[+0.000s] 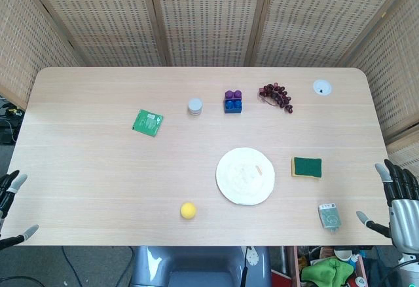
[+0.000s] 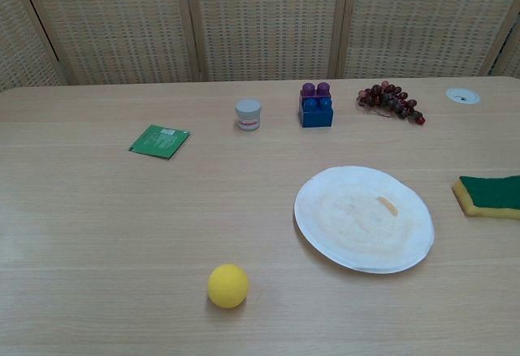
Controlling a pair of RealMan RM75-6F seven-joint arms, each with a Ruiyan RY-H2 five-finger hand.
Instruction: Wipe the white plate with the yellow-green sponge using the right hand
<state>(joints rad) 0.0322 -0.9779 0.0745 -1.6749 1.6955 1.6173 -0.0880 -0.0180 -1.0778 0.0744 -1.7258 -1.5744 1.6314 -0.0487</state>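
The white plate (image 1: 245,175) (image 2: 363,218) lies flat on the table, right of centre, with a small orange smear on it. To its right, a short gap away, the yellow-green sponge (image 1: 306,167) (image 2: 490,196) rests green side up. My right hand (image 1: 395,202) hovers off the table's right edge, fingers spread and empty, well right of the sponge. At the lower left corner of the head view my left hand (image 1: 12,205) is partly visible beside the table's left edge, fingers apart, holding nothing. Neither hand shows in the chest view.
A yellow ball (image 1: 188,210) sits near the front edge. Also on the table are a green packet (image 1: 148,122), a small white jar (image 1: 195,107), a purple-and-blue block (image 1: 233,101), grapes (image 1: 276,96), a white disc (image 1: 321,88) and a small grey device (image 1: 329,215) in front of the sponge.
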